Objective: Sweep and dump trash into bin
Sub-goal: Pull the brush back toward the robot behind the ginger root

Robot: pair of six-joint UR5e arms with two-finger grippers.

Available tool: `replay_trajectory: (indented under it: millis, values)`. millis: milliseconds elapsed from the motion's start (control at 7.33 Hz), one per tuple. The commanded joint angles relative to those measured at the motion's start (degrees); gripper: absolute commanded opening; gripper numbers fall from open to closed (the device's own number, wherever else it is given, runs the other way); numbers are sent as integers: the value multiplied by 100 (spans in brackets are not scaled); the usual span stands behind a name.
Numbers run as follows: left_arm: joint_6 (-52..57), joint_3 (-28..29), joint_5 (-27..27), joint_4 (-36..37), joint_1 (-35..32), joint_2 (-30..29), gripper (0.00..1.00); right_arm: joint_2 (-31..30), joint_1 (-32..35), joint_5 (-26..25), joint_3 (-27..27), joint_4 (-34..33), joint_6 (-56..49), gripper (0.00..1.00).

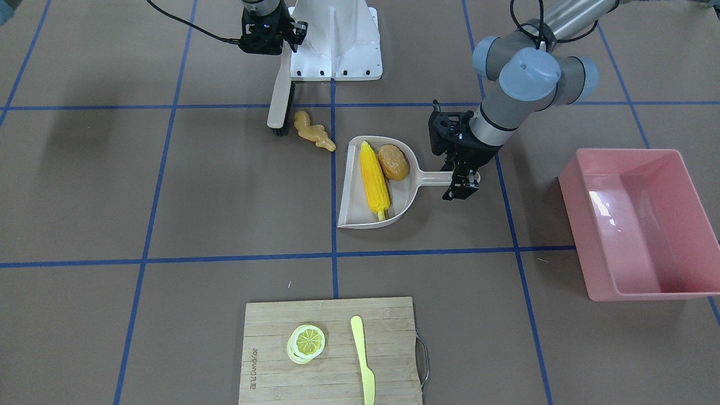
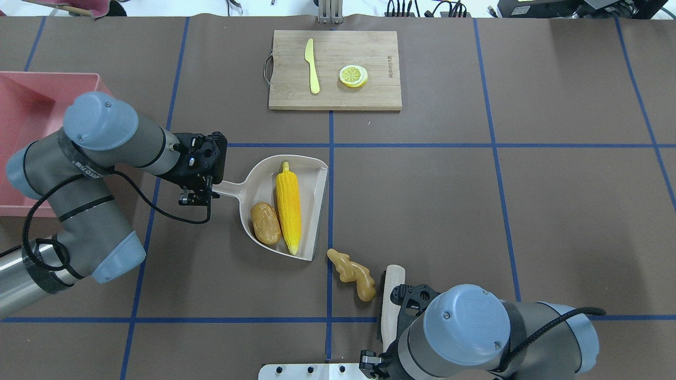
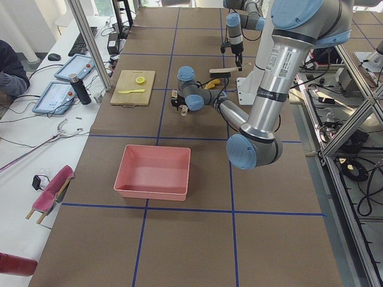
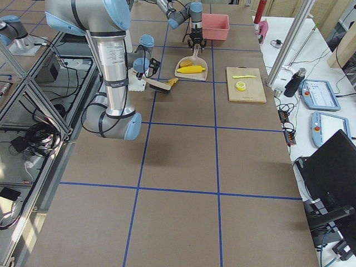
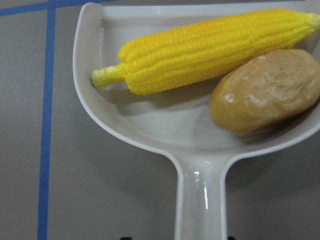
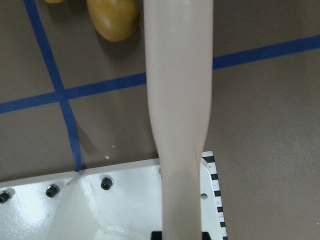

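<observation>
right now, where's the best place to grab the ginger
Probably come straight down and pinch the ginger root across its narrower middle, jaws square to its length: it lies flat, with the brush near one end and the dustpan near the other.

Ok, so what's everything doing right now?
corn: lying in the dustpan.
potato: in the dustpan, beside the corn.
ginger: on the table, outside the dustpan, beside the brush.
dustpan: on the table, handle held by the left gripper.
brush: held by the right gripper.
bin: upright, empty.
lemon: on the board.
knife: on the board.
</observation>
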Motion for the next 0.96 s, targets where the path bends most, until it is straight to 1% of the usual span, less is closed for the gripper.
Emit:
replay_trajectory:
  millis: [0,273,409,546,819]
  values:
    - [4,95,-7,0,-30,-90,53,57,124,-14,-181,70,-66,0]
    - [4,173,-7,-9,-48,-160,53,145,230,-23,-242,183,-75,0]
    - [13,174,-16,-44,-56,-160,53,223,265,-32,-521,515,-75,0]
    - [39,174,-7,-79,-65,-160,53,337,318,-49,-698,675,-66,0]
    - [57,174,-7,-79,-65,-160,53,356,388,-67,-726,904,-57,0]
